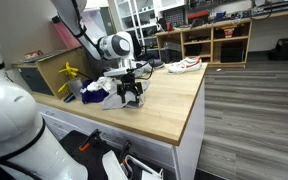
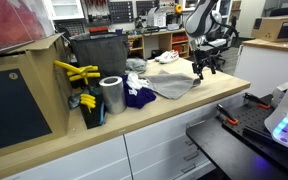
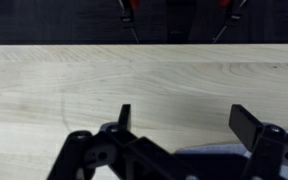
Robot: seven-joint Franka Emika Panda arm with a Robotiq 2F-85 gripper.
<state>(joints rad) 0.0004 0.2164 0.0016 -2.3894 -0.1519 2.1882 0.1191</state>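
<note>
I am hovering the gripper [image 2: 206, 68] low over the wooden counter [image 3: 104, 75], its jaws spread wide and empty. The grey cloth [image 2: 174, 85] is lying flat just beside it, stretching away toward the heap of clothes [image 1: 96, 93].

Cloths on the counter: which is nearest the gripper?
The grey cloth, spread flat beside the open gripper; the dark blue cloth and white cloth lie bunched farther off, by the silver can.
</note>
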